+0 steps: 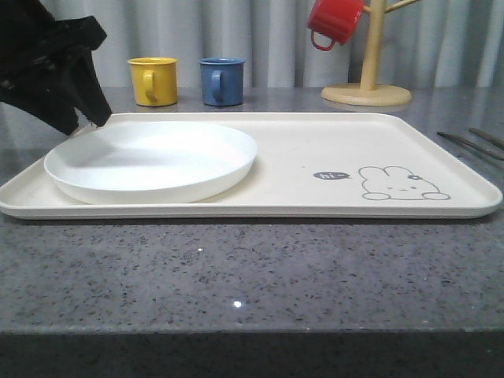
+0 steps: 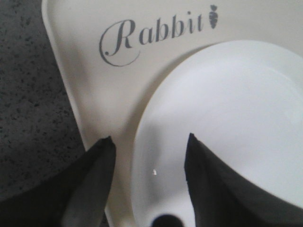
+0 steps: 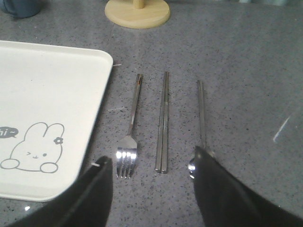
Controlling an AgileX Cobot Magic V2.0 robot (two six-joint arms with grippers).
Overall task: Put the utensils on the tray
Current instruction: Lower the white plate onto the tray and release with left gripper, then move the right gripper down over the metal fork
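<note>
1. While my left gripper [image 2: 149, 146] hangs over the left end of the tray [image 1: 315, 150], its fingers [image 2: 97, 184] stand apart with nothing between them; one sits above the tray's rim, the other above the white plate [image 2: 236, 123].
2. That plate [image 1: 150, 161] lies flat on the tray's left part, close to the rim, just below the printed word "Rabbit" [image 2: 156, 35] as my left wrist camera shows it.
3. My right gripper [image 3: 151, 163] is spread wide too, holding nothing, above the grey stone table [image 3: 246, 56] just past the tray's right edge.
4. On the table beside the tray, off it, lie the fork [image 3: 130, 130], the chopsticks [image 3: 163, 123] and the spoon [image 3: 201, 118], side by side and parallel, none touching another. The fork is nearest the tray, the chopsticks in the middle, the spoon farthest.
5. The rabbit drawing [image 1: 402, 183] sits at the tray's right end, uncovered.
6. Behind the tray stand a yellow mug [image 1: 153, 80] and a blue mug [image 1: 221, 81]; a red mug [image 1: 333, 22] hangs on the wooden mug stand [image 1: 366, 93].
</note>
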